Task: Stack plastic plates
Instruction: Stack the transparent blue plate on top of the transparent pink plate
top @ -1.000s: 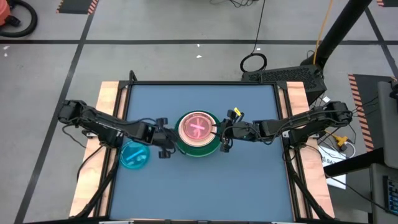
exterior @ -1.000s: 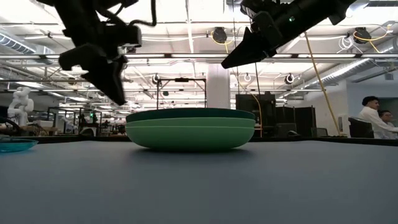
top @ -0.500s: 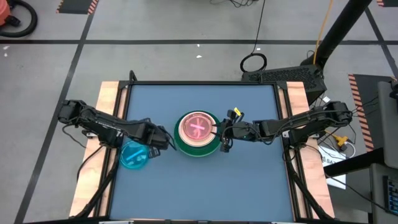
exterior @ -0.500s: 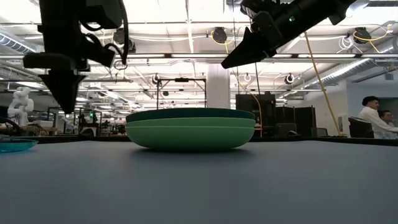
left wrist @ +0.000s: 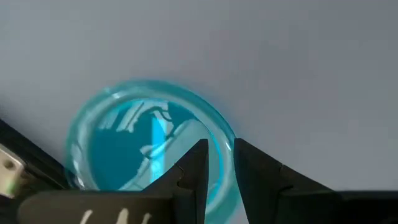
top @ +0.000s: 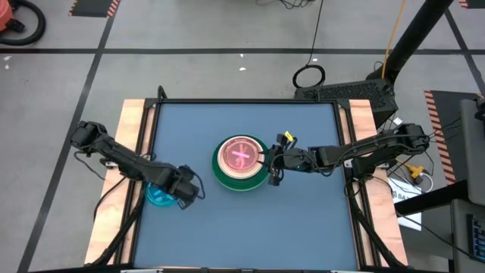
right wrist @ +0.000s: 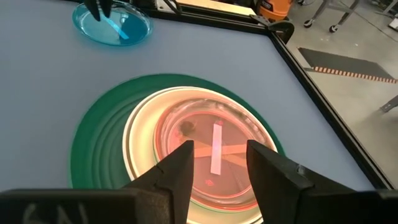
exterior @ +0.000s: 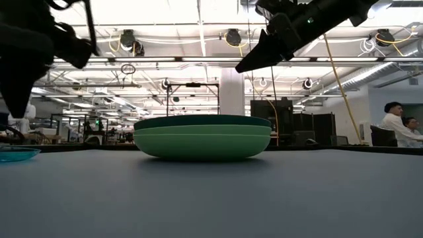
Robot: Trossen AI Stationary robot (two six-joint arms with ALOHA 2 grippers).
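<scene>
A stack of plates (top: 241, 161) stands mid-table: green large plates (exterior: 201, 135) below, a cream plate (right wrist: 140, 134) on them, a pink striped plate (right wrist: 214, 146) on top. A small blue translucent plate (top: 155, 196) with a stripe lies flat on the table to the left and also shows in the left wrist view (left wrist: 124, 143). My left gripper (top: 180, 196) hovers over this plate's right rim, narrowly open and empty, above the table in the low view (exterior: 18, 99). My right gripper (top: 271, 168) hangs open and empty over the stack's right edge (right wrist: 221, 152).
Wooden rails and a black frame (top: 151, 114) border the blue table top. Bare table lies in front of and behind the stack. People sit in the room beyond the table (exterior: 396, 125).
My left gripper has gone from beside the stack's left edge toward the table's left and near edges, and now hovers over the blue plate's right rim. The plates have not moved.
</scene>
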